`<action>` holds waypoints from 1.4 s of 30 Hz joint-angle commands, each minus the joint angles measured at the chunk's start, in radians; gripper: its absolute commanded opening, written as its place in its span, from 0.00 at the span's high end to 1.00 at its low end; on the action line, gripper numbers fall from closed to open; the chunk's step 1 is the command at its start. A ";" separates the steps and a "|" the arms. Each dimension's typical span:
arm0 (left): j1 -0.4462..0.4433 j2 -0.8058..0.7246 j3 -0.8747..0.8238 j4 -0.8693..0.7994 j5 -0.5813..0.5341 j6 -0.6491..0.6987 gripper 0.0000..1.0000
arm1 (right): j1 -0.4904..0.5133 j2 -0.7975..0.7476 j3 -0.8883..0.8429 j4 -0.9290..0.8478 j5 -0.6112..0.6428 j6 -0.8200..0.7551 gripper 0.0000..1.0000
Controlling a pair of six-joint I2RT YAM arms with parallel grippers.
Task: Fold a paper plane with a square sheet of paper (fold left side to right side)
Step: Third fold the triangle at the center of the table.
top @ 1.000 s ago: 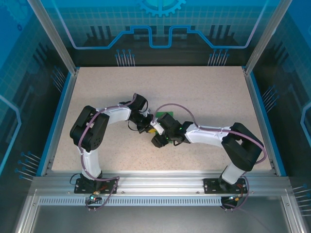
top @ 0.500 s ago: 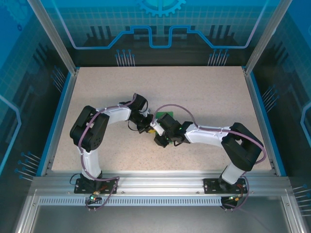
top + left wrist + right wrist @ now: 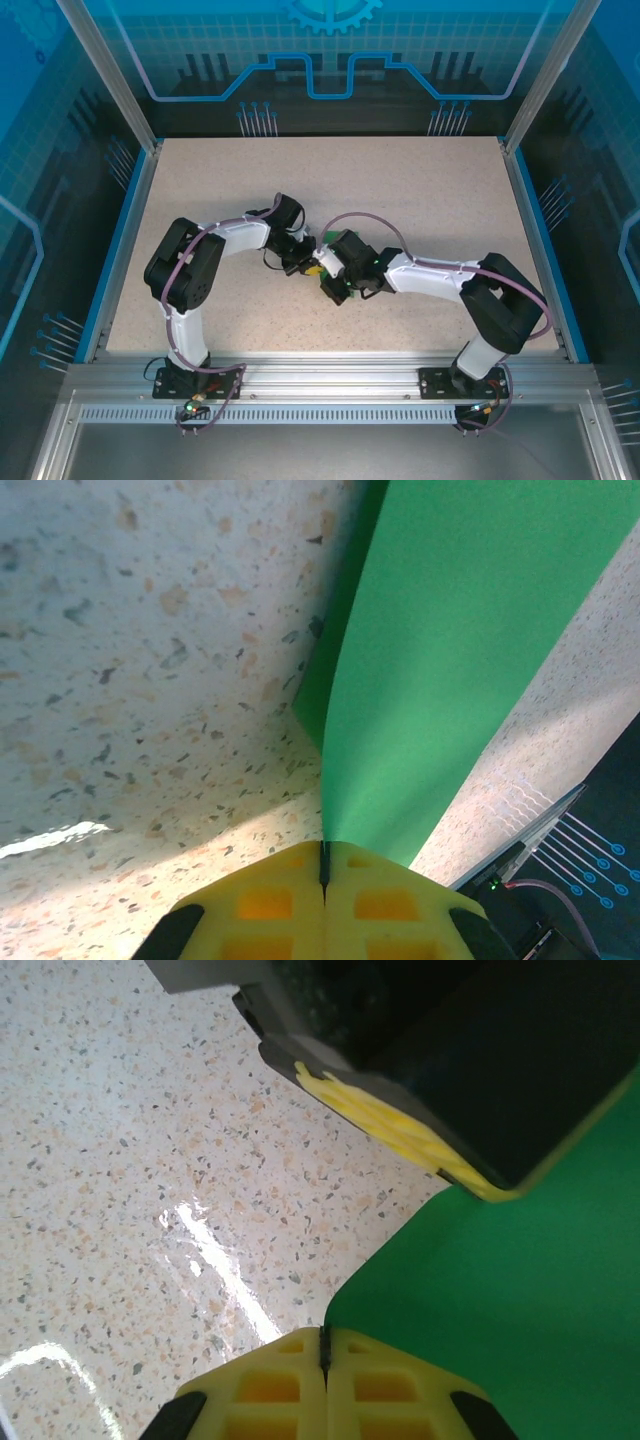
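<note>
over the speckled table [image 3: 420, 190], left gripper [image 3: 323, 875] and right gripper [image 3: 323, 1350] each clamp shut on the green paper [image 3: 450, 660].

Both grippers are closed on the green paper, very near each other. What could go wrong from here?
1. The left gripper and right gripper both pinch the green paper close together; pulling apart might tear it.
2. The right gripper seems to hold only the paper's edge, so it may slip out.
3. The two grippers nearly touch above the table; a small move could make them collide.
</note>
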 commanded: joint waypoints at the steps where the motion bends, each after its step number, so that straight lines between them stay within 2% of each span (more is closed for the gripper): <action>1: -0.006 -0.029 0.013 -0.033 -0.005 0.019 0.99 | -0.026 -0.043 -0.016 0.029 -0.074 0.023 1.00; 10: -0.006 -0.032 0.008 -0.025 0.000 0.011 0.98 | -0.067 -0.071 -0.070 0.040 -0.113 0.025 1.00; 11: -0.006 -0.032 0.008 -0.023 0.003 0.010 0.95 | -0.067 -0.074 -0.072 0.042 -0.119 0.025 1.00; 13: -0.006 -0.035 0.009 -0.022 0.008 0.009 0.83 | -0.069 -0.074 -0.074 0.046 -0.126 0.028 1.00; 18: -0.002 -0.074 0.015 -0.056 -0.010 0.038 0.75 | -0.088 -0.069 -0.091 0.073 -0.153 0.043 1.00; 21: 0.016 -0.124 0.009 -0.098 -0.051 0.063 0.64 | -0.098 -0.069 -0.098 0.081 -0.169 0.047 1.00; 23: 0.042 -0.162 0.001 -0.117 -0.067 0.079 0.60 | -0.105 -0.069 -0.101 0.087 -0.181 0.046 1.00; 27: 0.071 -0.198 0.025 -0.117 -0.067 0.109 0.66 | -0.117 -0.066 -0.106 0.087 -0.188 0.046 1.00; 32: 0.051 -0.064 0.158 -0.098 0.019 0.138 0.81 | -0.129 -0.061 -0.112 0.094 -0.194 0.056 1.00; 36: 0.003 0.084 0.308 -0.128 0.055 0.170 0.83 | -0.132 -0.058 -0.116 0.096 -0.194 0.066 1.00; 42: -0.038 0.243 0.465 -0.192 0.044 0.206 0.84 | -0.140 -0.055 -0.116 0.102 -0.196 0.077 1.00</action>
